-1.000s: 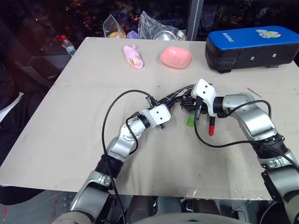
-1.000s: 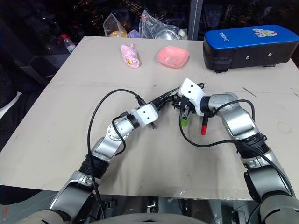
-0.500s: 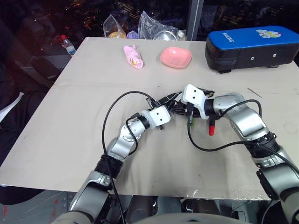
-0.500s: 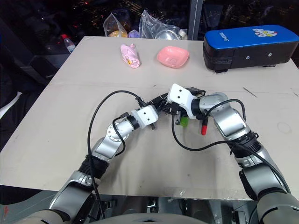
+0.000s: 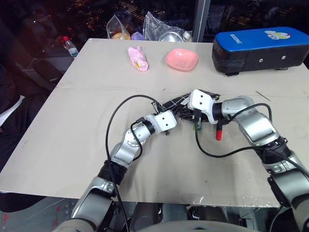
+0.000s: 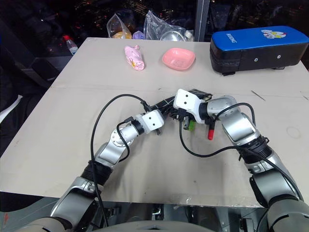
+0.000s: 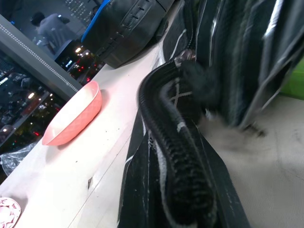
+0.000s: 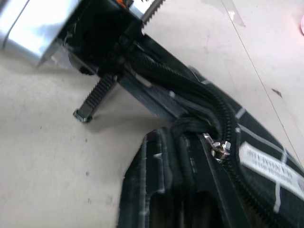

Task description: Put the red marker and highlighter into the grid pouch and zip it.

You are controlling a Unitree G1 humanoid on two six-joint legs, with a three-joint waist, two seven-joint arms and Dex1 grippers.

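The grid pouch point(image 5: 175, 102) is black with white lines and is held up off the table at its centre. My left gripper point(image 8: 124, 61) is shut on one end of it. My right gripper point(image 5: 191, 115) sits over the pouch close to the left one, by the zipper slider point(image 8: 221, 149). Just beside the right gripper, the lime-green highlighter point(image 5: 198, 125) lies on the table, partly covered by it. The red marker point(image 5: 218, 131) lies a little to the right of the highlighter, under my right forearm.
A large blue-topped case point(image 5: 260, 46) stands at the back right. A pink bowl point(image 5: 181, 59) and a pink wrapped item point(image 5: 137, 58) lie at the back centre. Plastic bags point(image 5: 161, 29) and a bottle point(image 5: 70, 47) sit at the table's far edge.
My right wrist has turned and swung its gripper left along the pouch, closer to the left gripper. The left arm, marker and highlighter have stayed put.
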